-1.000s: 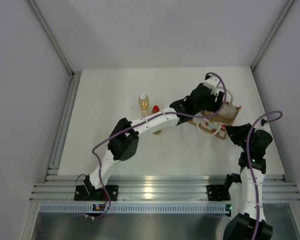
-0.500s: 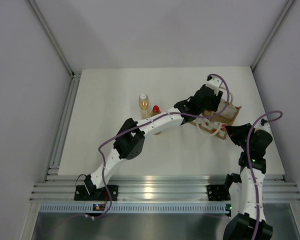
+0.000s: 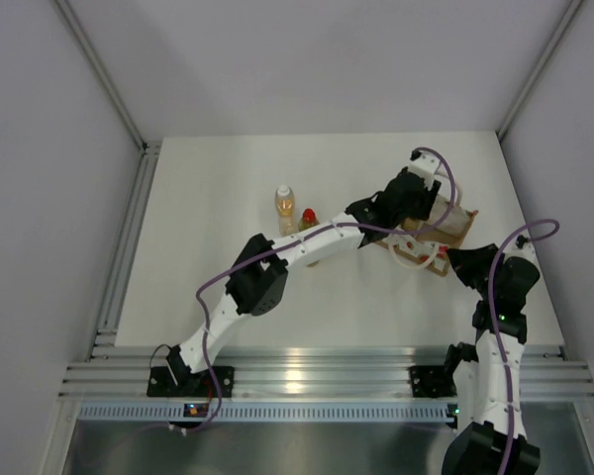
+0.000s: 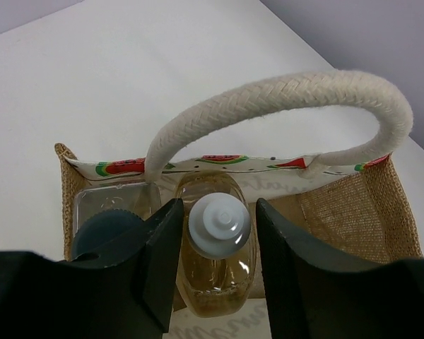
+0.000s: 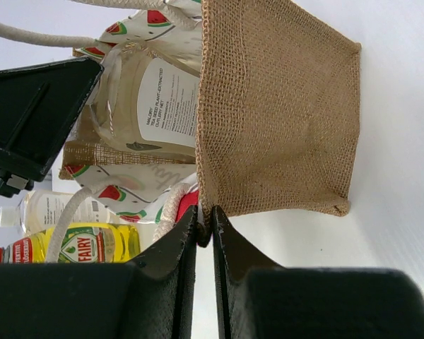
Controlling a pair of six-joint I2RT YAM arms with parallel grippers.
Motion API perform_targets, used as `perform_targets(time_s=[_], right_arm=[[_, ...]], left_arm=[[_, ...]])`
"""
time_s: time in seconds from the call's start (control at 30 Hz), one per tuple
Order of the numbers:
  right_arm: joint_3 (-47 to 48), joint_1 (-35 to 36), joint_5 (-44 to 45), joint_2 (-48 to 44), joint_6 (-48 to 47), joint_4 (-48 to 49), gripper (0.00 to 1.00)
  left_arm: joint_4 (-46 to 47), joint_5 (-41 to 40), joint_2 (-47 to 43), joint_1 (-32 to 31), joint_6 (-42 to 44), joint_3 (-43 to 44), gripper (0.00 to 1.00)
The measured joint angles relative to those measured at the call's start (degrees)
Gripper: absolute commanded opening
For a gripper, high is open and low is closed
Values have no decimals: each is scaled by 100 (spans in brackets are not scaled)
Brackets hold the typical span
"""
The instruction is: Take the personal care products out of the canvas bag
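The canvas bag (image 3: pixel 453 230) lies at the right of the table, and its burlap wall (image 5: pixel 275 120) takes up the upper middle of the right wrist view. My left gripper (image 4: pixel 218 210) is open, its jaws on either side of the white cap of an amber bottle (image 4: pixel 219 275) inside the bag, with small gaps to the cap. A clear squarish bottle with a dark cap (image 4: pixel 106 227) sits beside it in the bag. My right gripper (image 5: pixel 205 217) is shut on the bag's edge. On the table stand another amber bottle (image 3: pixel 284 203) and a yellow bottle with a red cap (image 3: pixel 308 215).
The bag's rope handle (image 4: pixel 283 99) arches over the bottles just beyond my left jaws. My left arm (image 3: pixel 307 245) stretches across the table's middle and covers part of the yellow bottle. The right wall (image 3: pixel 564 168) stands close to the bag.
My left gripper has moved a little right and further over the bag's mouth. The right gripper and the bag have not moved.
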Motion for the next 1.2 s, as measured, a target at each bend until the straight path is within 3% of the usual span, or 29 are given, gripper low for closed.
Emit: perform_targets(time_s=[0.53, 0.63, 0.67, 0.73, 0.8, 1.2], right_arm=[[0, 0, -2, 2, -35, 0, 10], [0, 0, -2, 2, -37, 0, 10], [0, 0, -4, 2, -35, 0, 10], [0, 0, -2, 2, -37, 0, 10], [0, 0, -2, 2, -37, 0, 10], [0, 0, 4, 2, -48, 2, 10]], left_arm=[[103, -514, 140, -129, 398, 98, 47], [101, -579, 160, -155, 470, 120, 39], [98, -597, 184, -162, 501, 160, 25], [105, -667, 240, -186, 546, 240, 16], [98, -704, 278, -219, 601, 295, 0], [-66, -754, 284, -267, 466, 404, 0]])
